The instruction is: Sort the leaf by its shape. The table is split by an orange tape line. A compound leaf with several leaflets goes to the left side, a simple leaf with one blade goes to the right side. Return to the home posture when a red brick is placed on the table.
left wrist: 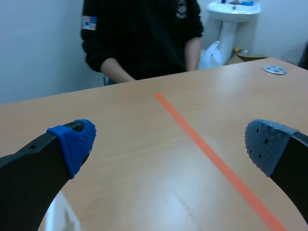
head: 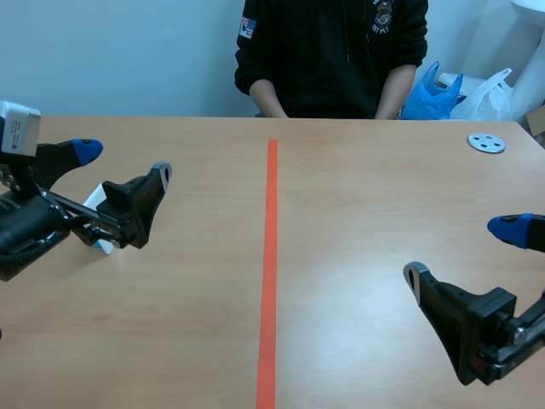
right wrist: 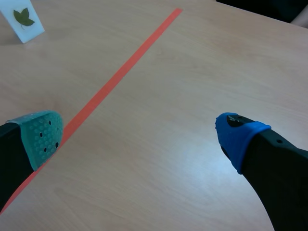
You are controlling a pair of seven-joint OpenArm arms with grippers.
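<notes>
- Scene: left gripper (head: 123,164) fingers wide apart, empty; white leaf card (head: 95,203) stands just behind, nr worktop's left edge. Right gripper (head: 464,251) likewise spread, empty.
- L wrist: thin, light card under one finger; a nudge cd topple it.
- R wrist: leaf (right wrist: 23,17) dark, lobed, small; shape cd be misread.

Table (head: 358,213) split front to back by a line (head: 271,256). Left of the line, a card (right wrist: 22,20) on the table, partly under the left tool (head: 123,162). Right of it, near, the right tool (head: 461,251); at the far right, a disc (head: 486,142). Behind the far edge, a person (head: 332,51).
</notes>
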